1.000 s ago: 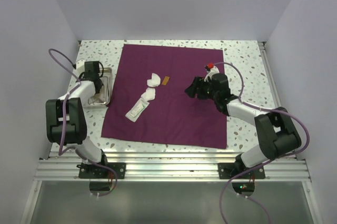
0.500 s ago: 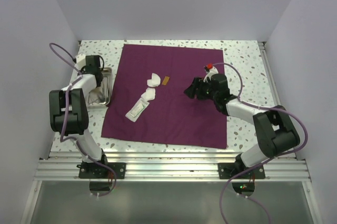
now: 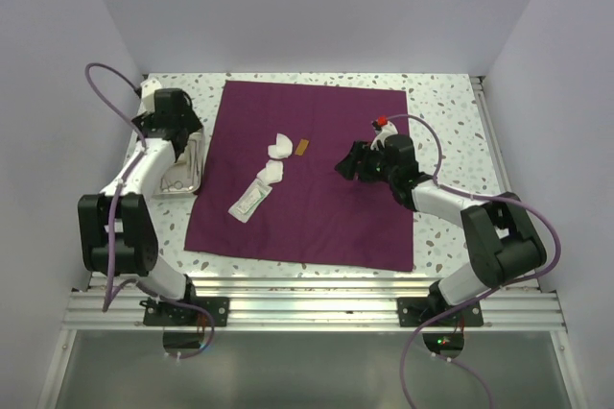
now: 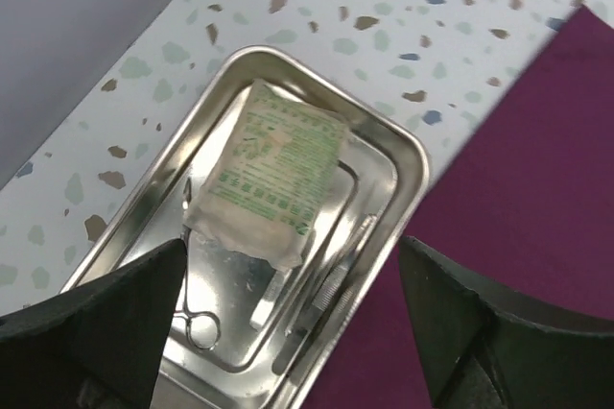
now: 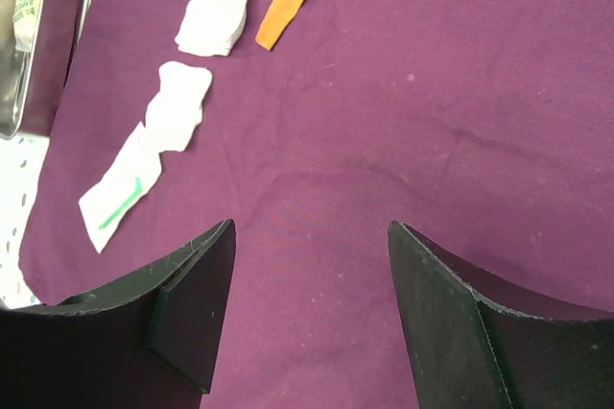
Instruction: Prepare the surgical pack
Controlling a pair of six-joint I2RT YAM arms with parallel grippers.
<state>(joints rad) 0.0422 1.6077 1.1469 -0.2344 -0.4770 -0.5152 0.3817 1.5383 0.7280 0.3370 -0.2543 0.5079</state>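
The plum-purple cloth [image 3: 317, 207] of the surgical pack lies spread flat on the table. On it are two white gauze pieces [image 3: 280, 147] [image 5: 219, 6], a long white packet [image 3: 247, 200] [image 5: 115, 203] and a small orange strip [image 3: 302, 148]. The steel tray [image 3: 195, 177] [image 4: 408, 155] sits off the cloth's left edge. It holds a green-printed packet [image 4: 273, 169] and thin metal instruments [image 4: 336, 284]. My left gripper [image 3: 180, 135] [image 4: 293, 246] hovers open above the tray, holding nothing. Over the cloth's right half my right gripper [image 3: 347, 164] [image 5: 311, 227] stands open and empty.
The speckled tabletop [image 3: 441, 102] shows around the cloth. White walls close in the left, back and right sides. A metal rail [image 3: 307, 299] runs along the near edge by the arm bases.
My left gripper was shut down in the tray; it has opened and lifted toward the tray's far end. The right arm has not moved.
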